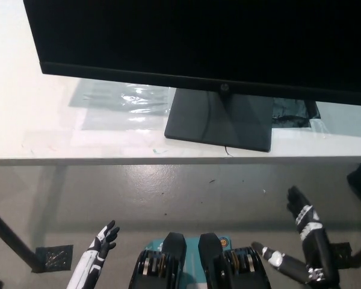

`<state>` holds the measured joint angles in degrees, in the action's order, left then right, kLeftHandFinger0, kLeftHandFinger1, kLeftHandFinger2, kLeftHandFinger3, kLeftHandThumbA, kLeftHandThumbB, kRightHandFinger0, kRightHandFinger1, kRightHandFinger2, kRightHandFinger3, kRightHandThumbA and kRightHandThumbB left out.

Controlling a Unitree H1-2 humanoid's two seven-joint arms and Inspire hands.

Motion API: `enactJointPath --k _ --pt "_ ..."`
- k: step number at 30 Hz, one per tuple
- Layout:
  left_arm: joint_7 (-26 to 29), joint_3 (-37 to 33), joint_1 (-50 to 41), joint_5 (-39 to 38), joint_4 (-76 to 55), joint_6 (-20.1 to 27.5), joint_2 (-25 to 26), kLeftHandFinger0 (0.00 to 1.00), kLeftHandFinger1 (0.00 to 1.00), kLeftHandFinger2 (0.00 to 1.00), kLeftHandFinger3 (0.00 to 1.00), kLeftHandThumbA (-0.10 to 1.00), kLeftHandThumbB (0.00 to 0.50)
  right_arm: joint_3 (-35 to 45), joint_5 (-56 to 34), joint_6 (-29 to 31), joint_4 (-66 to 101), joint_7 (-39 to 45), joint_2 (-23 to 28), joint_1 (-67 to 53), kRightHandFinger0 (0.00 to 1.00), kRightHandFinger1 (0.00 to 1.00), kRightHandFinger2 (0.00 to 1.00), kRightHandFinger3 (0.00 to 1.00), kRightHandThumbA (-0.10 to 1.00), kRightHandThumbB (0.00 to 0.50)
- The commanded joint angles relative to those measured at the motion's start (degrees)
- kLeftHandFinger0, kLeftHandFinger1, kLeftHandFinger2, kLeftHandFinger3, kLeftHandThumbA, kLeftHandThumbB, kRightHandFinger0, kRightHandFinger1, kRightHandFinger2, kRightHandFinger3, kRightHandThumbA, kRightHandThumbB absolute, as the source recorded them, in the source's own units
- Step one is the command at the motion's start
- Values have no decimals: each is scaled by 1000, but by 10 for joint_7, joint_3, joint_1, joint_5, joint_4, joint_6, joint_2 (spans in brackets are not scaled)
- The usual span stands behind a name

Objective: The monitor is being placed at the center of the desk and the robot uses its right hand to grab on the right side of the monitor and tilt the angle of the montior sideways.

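Below the desk's front edge, your robot's black right hand [305, 241] is hanging with its fingers [298, 201] close together and pointing up, holding nothing and touching nothing. It is sitting at the lower right of the head view, over the grey floor [186, 198], well apart from the monitor [198, 42]. You are seeing the monitor standing on the white desk [30, 120], its dark screen filling the top of the view and its square base [219, 118] resting near the desk's front edge, a little right of the middle. Left of the base, a sheet of clear plastic [123, 102] is lying flat on the desk. At the lower left, the white left hand [99, 250] is resting low over the floor, its dark fingertips slightly apart and gripping nothing.
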<state>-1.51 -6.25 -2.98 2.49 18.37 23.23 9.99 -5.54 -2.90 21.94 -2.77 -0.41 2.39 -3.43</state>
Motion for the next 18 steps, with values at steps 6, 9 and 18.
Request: enactJointPath --k 6,9,18 --pt "5 -2 6 6 -2 37 11 1000 1000 1000 1000 1000 400 41 -316 -91 105 58 -11 43 1000 1000 1000 1000 1000 456" --pt "6 -3 10 8 1 37 13 1000 1000 1000 1000 1000 403 82 -478 -191 108 52 -14 93 1000 1000 1000 1000 1000 449" --pt "5 -4 8 8 -1 37 11 1000 1000 1000 1000 1000 403 131 -581 -248 61 53 -26 148 1000 1000 1000 1000 1000 420"
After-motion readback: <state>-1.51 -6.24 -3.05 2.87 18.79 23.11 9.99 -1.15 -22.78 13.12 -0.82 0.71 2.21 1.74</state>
